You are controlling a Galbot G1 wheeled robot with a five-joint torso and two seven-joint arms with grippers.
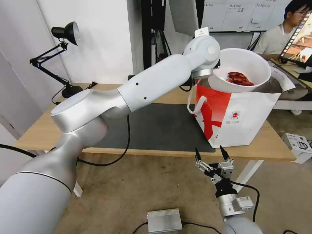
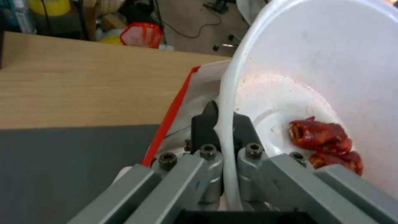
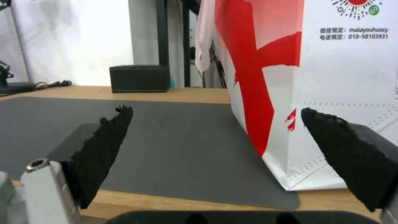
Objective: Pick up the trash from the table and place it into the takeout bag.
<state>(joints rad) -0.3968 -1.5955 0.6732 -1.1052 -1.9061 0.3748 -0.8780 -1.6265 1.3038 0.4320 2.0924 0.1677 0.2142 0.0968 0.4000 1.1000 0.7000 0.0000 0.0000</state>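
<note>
A white round bowl (image 1: 240, 63) with red crayfish shells (image 1: 240, 79) hangs tilted over the open top of the white-and-red takeout bag (image 1: 240, 120), which stands at the right end of the table (image 1: 39, 130). My left gripper (image 2: 224, 121) is shut on the bowl's rim (image 2: 227, 93), one finger inside and one outside. The shells (image 2: 327, 143) lie low in the bowl. My right gripper (image 1: 210, 152) hangs open and holds nothing, a little above the table's front edge and just in front of the bag (image 3: 340, 77).
A dark grey mat (image 1: 156, 126) covers the table's middle. A black tissue box (image 3: 140, 78) sits at the back edge and a black desk lamp (image 1: 65, 32) at the far left. On the floor lie a silver box (image 1: 164, 220) and a white box (image 1: 297, 144).
</note>
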